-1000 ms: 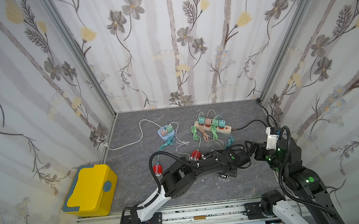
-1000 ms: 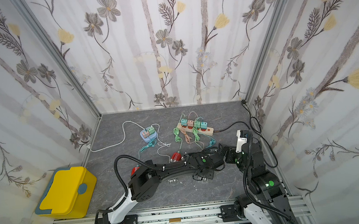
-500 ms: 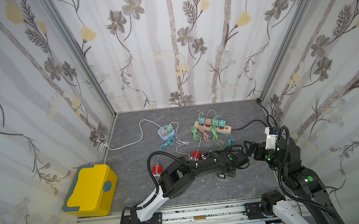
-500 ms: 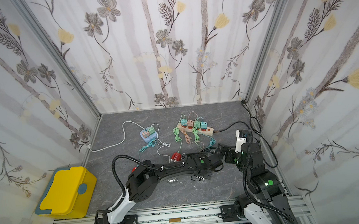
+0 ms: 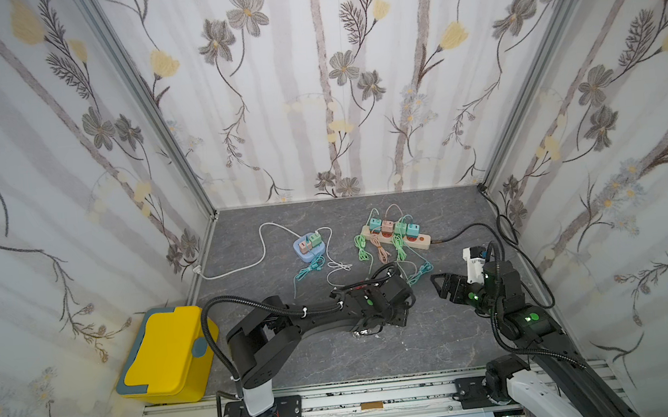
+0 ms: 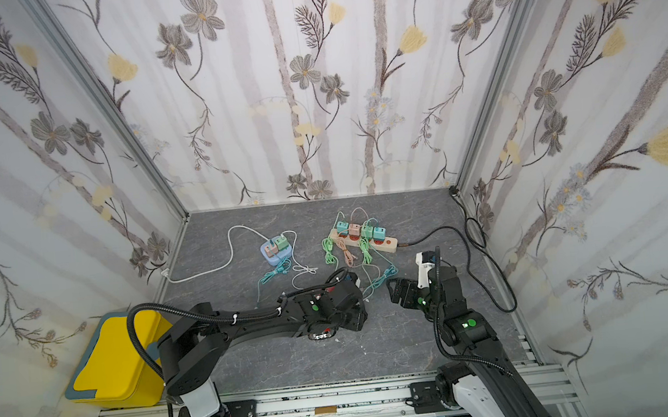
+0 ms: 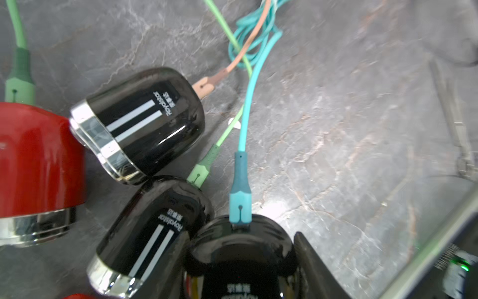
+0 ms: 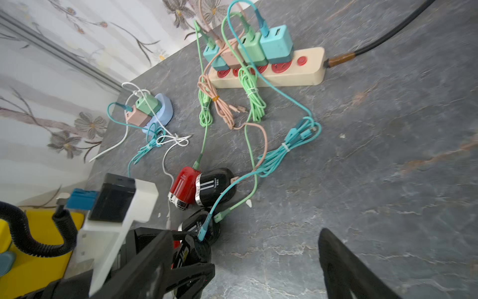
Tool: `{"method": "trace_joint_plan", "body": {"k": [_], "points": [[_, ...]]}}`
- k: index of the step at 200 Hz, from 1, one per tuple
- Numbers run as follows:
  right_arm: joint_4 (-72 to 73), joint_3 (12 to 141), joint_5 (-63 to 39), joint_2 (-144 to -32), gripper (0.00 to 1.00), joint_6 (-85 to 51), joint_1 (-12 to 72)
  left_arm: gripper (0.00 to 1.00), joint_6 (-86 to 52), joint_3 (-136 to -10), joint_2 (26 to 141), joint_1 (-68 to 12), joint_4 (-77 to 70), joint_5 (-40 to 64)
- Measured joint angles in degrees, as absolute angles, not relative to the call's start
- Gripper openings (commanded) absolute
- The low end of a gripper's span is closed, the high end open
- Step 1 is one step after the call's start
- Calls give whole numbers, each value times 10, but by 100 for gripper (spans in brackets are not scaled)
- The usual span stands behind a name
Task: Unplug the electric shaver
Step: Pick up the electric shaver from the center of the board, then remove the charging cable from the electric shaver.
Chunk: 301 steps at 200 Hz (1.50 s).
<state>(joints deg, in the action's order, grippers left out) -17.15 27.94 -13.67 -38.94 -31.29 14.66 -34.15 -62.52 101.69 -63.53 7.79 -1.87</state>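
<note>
Black shaver (image 7: pixel 240 259) glossy plastic; teal cable (image 7: pixel 244 124) matt; tabletop (image 7: pixel 362 129) matt stone-look; red shaver (image 7: pixel 33 160) glossy, chrome rim.

Bare grey tabletop (image 8: pixel 388 181) leaves an open lane from the wide-spread right gripper (image 8: pixel 245 271) to the teal plug (image 7: pixel 240 191) seated in the black shaver (image 7: pixel 240 256). A green plug (image 7: pixel 200 172) lies just beside it. A red shaver (image 8: pixel 182 186), coiled teal cable (image 8: pixel 282 152) and power strip (image 8: pixel 284 77) crowd the far side.

Both top views high, facing down over whole table (image 5: pixel 441 345), wrist views close, sharing teal-corded shaver (image 7: pixel 240 259)
</note>
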Motion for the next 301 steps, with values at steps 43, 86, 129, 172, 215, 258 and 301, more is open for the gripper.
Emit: {"method": "trace_joint_plan", "body": {"k": [43, 86, 129, 172, 215, 258, 301], "points": [[-84, 243, -194, -430, 68, -352, 147, 50, -329, -518, 967, -598, -90, 28], [-24, 232, -229, -460, 59, -381, 147, 49, -283, -439, 939, -587, -215, 52], [16, 232, -274, -499, 49, -399, 148, 50, -234, -401, 933, -567, -312, 87], [47, 234, -303, -552, 44, -411, 177, 50, -208, -414, 953, -565, -344, 103], [78, 239, -310, -588, 39, -422, 202, 50, -194, -418, 965, -565, -346, 105], [110, 239, -313, -619, 35, -434, 215, 50, -180, -433, 967, -573, -342, 100], [134, 241, -324, -644, 24, -441, 222, 49, -169, -445, 978, -581, -331, 89]]}}
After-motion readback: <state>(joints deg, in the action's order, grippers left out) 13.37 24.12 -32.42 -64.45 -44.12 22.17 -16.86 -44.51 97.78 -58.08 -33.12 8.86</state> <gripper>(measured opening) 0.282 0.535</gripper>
